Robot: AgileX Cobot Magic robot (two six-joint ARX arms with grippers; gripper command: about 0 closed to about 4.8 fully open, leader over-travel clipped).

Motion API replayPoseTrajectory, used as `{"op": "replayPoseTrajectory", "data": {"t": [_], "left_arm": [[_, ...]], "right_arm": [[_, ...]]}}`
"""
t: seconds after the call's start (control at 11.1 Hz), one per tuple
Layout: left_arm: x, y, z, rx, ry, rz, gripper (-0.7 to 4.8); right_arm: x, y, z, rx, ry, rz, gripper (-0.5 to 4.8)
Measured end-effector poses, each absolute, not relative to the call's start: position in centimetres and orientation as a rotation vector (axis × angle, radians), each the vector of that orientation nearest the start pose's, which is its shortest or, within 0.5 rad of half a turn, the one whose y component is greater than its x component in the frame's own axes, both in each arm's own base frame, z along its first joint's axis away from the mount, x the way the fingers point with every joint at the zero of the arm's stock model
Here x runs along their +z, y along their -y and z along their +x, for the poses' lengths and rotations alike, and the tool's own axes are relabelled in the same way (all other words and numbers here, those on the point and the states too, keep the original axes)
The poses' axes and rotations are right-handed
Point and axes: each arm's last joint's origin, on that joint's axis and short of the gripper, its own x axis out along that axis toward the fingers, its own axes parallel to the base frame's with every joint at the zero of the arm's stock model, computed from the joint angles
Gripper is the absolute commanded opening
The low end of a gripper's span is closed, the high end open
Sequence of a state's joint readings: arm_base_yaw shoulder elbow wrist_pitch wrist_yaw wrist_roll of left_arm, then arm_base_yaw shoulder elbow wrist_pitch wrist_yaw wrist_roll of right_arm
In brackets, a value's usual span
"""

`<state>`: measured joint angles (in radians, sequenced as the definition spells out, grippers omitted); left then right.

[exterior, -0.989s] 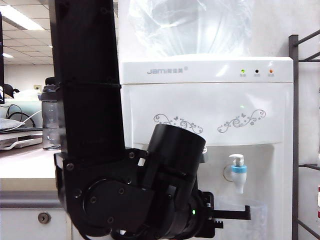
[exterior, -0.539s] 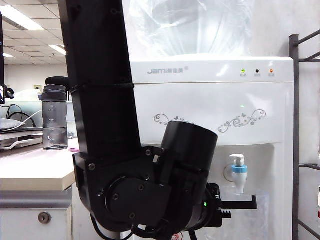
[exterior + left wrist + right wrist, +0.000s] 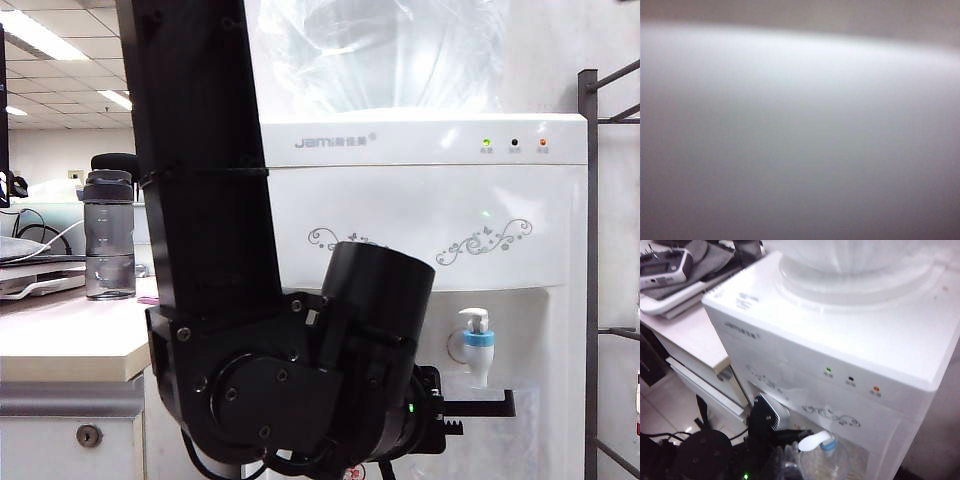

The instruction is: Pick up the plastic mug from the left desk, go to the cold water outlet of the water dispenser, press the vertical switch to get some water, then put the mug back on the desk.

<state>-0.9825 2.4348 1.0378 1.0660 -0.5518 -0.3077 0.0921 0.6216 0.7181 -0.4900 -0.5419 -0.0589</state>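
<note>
The water dispenser (image 3: pixel 420 215) fills the exterior view. My left arm reaches across its front, and my left gripper (image 3: pixel 500 406) sits just below the cold water outlet (image 3: pixel 478 345), a white tap with a blue collar and the vertical switch (image 3: pixel 474 320) on top. The gripper is shut on the plastic mug (image 3: pixel 826 462), which stands clear and dimpled under the outlet (image 3: pixel 828 444). In the exterior view the mug (image 3: pixel 508 445) is only a faint outline. The left wrist view is a white blur. My right gripper is out of view; its camera looks down on the dispenser.
The left desk (image 3: pixel 70 340) with its keyhole drawer (image 3: pixel 89 435) stands left of the dispenser, with a dark lidded bottle (image 3: pixel 109 238) on it. A remote controller (image 3: pixel 665 265) lies on papers there. A dark metal rack (image 3: pixel 590 250) stands at the right.
My left arm has shifted right, uncovering the bottle on the desk and carrying the gripper with the mug further under the blue tap. It has held still over the last half second.
</note>
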Motion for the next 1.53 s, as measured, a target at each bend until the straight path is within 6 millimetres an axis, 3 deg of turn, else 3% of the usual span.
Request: {"op": "replayPoseTrajectory", "data": {"t": [0.54,0.9,1.08,1.53], "left_arm": [[1.4,33.2,24.0,-0.385,-0.302,-0.070,-0.05],[1.4,33.2,24.0,-0.386,-0.300,-0.072,-0.05],[1.4,33.3,24.0,-0.386,-0.300,-0.072,-0.05],[1.4,33.3,24.0,-0.386,-0.300,-0.072,-0.05]], "right_arm": [[28.3,-3.0,16.2,0.652,-0.518,0.008,-0.05],[24.3,-3.5,19.3,0.725,-0.528,-0.025,-0.05],[22.3,-3.8,19.9,0.798,-0.496,-0.014,-0.06],[18.6,-4.8,18.7,0.863,-0.392,-0.064,-0.06]]}}
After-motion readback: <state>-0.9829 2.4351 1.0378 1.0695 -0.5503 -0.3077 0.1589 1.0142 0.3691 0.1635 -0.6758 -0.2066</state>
